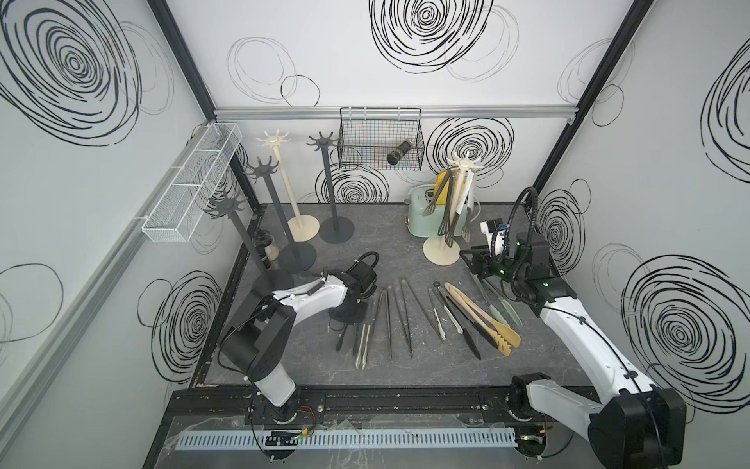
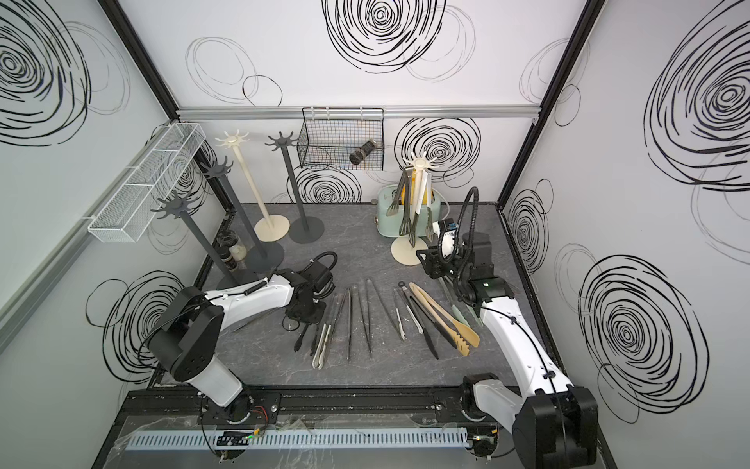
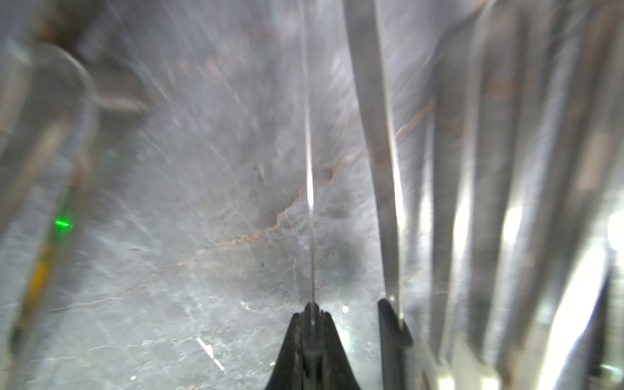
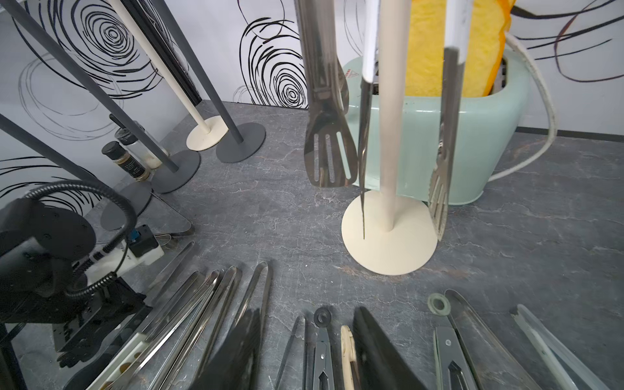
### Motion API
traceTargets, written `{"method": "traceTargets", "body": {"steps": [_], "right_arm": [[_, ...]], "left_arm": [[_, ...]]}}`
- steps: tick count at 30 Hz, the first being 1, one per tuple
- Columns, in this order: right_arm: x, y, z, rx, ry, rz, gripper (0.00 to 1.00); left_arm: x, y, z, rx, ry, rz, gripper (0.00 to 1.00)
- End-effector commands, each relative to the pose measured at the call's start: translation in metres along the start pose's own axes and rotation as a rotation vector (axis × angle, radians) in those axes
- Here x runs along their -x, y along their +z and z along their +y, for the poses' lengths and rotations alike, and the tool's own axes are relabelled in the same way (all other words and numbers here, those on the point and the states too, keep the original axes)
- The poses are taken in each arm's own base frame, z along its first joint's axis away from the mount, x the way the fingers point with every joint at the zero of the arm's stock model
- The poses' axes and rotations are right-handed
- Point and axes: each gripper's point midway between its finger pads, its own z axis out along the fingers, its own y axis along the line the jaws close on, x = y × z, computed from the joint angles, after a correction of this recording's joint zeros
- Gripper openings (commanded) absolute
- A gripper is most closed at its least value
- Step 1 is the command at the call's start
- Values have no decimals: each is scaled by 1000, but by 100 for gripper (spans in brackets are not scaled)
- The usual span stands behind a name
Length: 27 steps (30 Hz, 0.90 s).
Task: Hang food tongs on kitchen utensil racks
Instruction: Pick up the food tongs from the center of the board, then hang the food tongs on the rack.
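Note:
Several food tongs [image 1: 410,320] lie in a row on the grey table, among them a beige wooden pair [image 1: 483,318]. My left gripper [image 3: 312,315] points down at the row's left end [image 1: 349,318] and is shut on the thin edge of a slim steel pair [image 3: 310,189]; that view is blurred. My right gripper [image 4: 314,341] hovers open over the row's right end [image 1: 473,260], its jaws apart above tongs on the table. In front of it stands a cream utensil rack [image 1: 440,253] with several tongs [image 4: 329,148] hanging on it. Four bare racks stand back left: cream [image 1: 278,140] and dark grey [image 1: 322,142], [image 1: 261,166], [image 1: 227,207].
A mint toaster [image 1: 418,211] holding something yellow stands behind the loaded rack. A black wire basket [image 1: 381,140] with a jar hangs on the back wall, a white mesh tray [image 1: 190,182] on the left wall. Spice jars [image 1: 266,247] stand among the left racks' bases.

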Motion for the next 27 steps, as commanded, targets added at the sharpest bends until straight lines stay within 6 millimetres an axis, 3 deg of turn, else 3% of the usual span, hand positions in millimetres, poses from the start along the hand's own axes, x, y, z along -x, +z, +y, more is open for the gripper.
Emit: {"method": "traceTargets", "body": {"steps": [1, 5, 9, 12, 15, 18, 20, 27], "right_arm": [[4, -5, 2, 11, -11, -26, 48], [3, -5, 0, 2, -6, -27, 48], [4, -6, -8, -35, 2, -36, 48], [7, -7, -13, -61, 18, -52, 47], [8, -8, -18, -85, 35, -59, 47], [5, -8, -21, -103, 44, -58, 47], [4, -8, -22, -105, 44, -54, 47], [1, -7, -20, -98, 43, -39, 47]], "left_arm": [[46, -52, -4, 6, -15, -204, 0], [91, -111, -23, -32, 24, -408, 0], [132, -191, -67, -139, 111, -674, 0], [151, -254, -104, -216, 173, -879, 0], [160, -303, -136, -275, 213, -1056, 0], [166, -336, -160, -332, 228, -1177, 0], [173, -347, -170, -348, 229, -1218, 0], [209, -352, -186, -327, 222, -1235, 0]]}}
